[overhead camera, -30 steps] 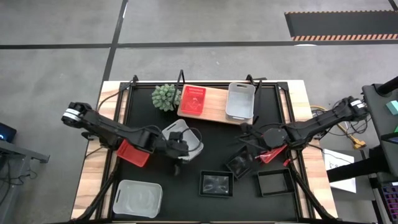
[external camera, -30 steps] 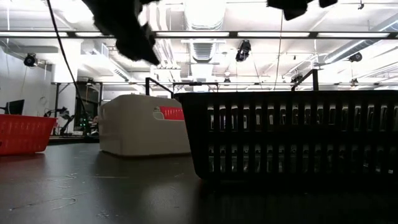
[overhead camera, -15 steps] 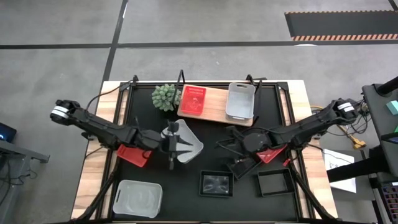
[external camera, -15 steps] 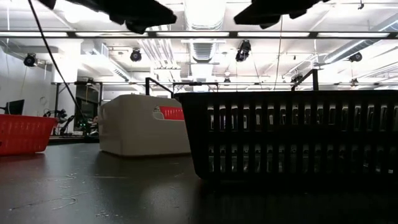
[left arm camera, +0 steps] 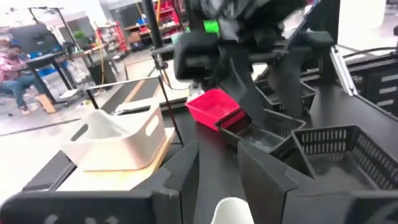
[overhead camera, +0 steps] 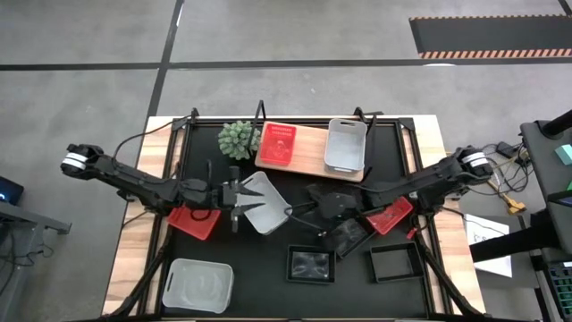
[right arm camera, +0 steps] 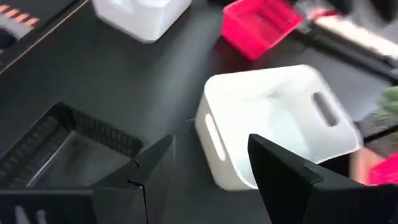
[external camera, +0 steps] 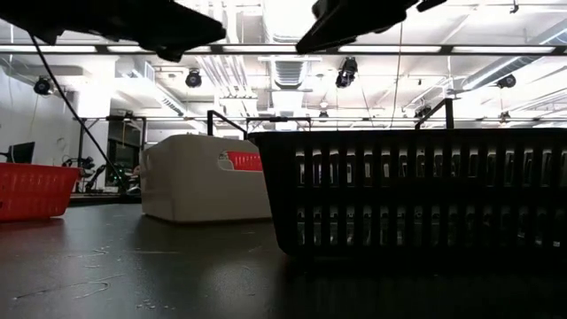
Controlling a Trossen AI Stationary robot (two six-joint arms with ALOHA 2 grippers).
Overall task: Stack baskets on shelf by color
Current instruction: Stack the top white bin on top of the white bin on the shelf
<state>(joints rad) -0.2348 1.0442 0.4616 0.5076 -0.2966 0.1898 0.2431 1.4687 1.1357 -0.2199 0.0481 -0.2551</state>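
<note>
The left gripper is open at the left rim of a white translucent plastic basket mid-table; the right gripper, fingers wide, nears its other side. Next, grip it and carry it far-right onto the white basket on the wooden shelf.

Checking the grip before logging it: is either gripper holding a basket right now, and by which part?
The left gripper is open at the white basket's rim, holding nothing. The right gripper is open beside it, holding nothing.
</note>
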